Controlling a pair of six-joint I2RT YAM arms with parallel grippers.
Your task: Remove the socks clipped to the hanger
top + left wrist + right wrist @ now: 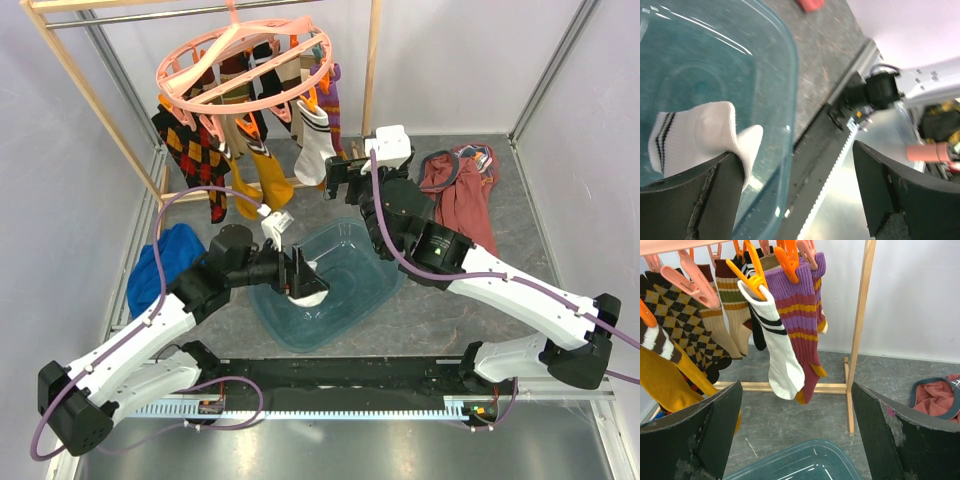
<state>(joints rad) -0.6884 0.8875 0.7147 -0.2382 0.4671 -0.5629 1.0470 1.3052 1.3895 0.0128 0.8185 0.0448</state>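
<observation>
Left wrist, sock (696, 134) (white) dropping into teal tub (785, 60)

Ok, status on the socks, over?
Left gripper open above the bin, one white striped sock dropping inside. Right gripper open, facing the socks clipped on the hanger. Nothing between it and them; wooden rack post to its right.

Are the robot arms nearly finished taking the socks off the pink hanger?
Not nearly. Done: one white sock with black stripes is dropping into the teal plastic tub, by the open left gripper. In hand: nothing; the open right gripper faces another white striped sock. Left: that one, the purple striped, argyle and mustard socks and more, all clipped to the round salmon-pink plastic hanger.
</observation>
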